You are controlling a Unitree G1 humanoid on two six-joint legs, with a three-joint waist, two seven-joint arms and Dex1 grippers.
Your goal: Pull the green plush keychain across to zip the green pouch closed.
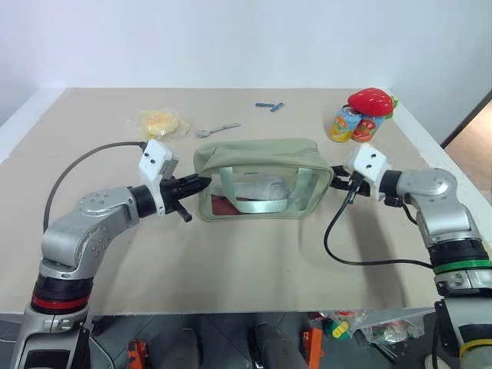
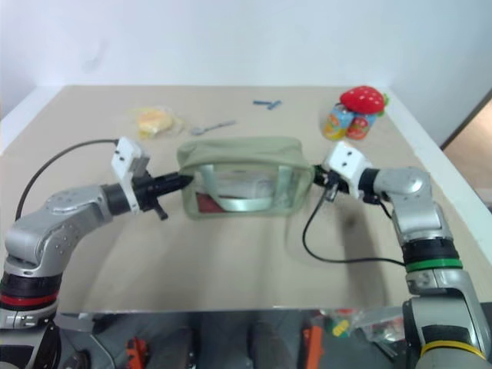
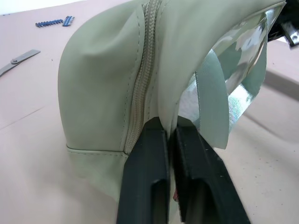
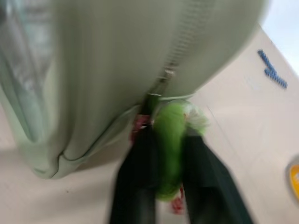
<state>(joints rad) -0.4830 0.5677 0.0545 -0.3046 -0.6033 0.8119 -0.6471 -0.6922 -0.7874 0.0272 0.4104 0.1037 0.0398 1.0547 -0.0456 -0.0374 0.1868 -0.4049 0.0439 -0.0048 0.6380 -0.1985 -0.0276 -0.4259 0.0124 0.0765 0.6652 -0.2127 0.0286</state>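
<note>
Fuzzy green plush keychain [image 4: 169,149] sits between right hand [image 4: 170,140] fingers.

A broad beige table [image 1: 231,254] fills most of the scene, its surface matte and evenly lit. Behind its far edge rises a plain white wall [image 1: 231,38]. At the far right, a strip of brownish floor [image 1: 473,146] shows past a dark vertical edge. Soft shadows lie on the tabletop.

One green pouch [image 1: 257,178] mid-surface. One green plush keychain [image 4: 169,144] at its end. Beyond pouch: one yellow packet [image 1: 162,122], one spoon [image 1: 217,130], one strawberry plush [image 1: 370,101], two cans [image 1: 355,124], two blue strips [image 1: 269,105].
</note>
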